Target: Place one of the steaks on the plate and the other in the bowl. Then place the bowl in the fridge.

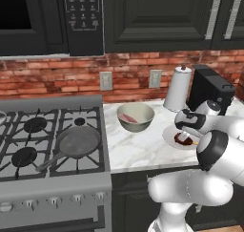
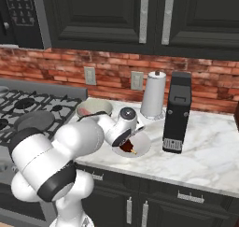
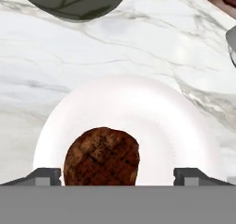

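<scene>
hand view shows the gripper (image 3: 117, 174) with fingers spread wide, holding nothing, just over a steak (image 3: 102, 156) lying on the plate (image 3: 184, 126). the other steak (image 1: 129, 118) lies in the bowl (image 1: 136, 116) near the stove. the bowl looks rigid and light, best pinched at its rim; bare table lies around it, its front edge near

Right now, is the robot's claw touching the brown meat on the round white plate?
Apart. In the hand view the open gripper has fingertips standing wide, grey gaps beside the steak on the plate.
</scene>
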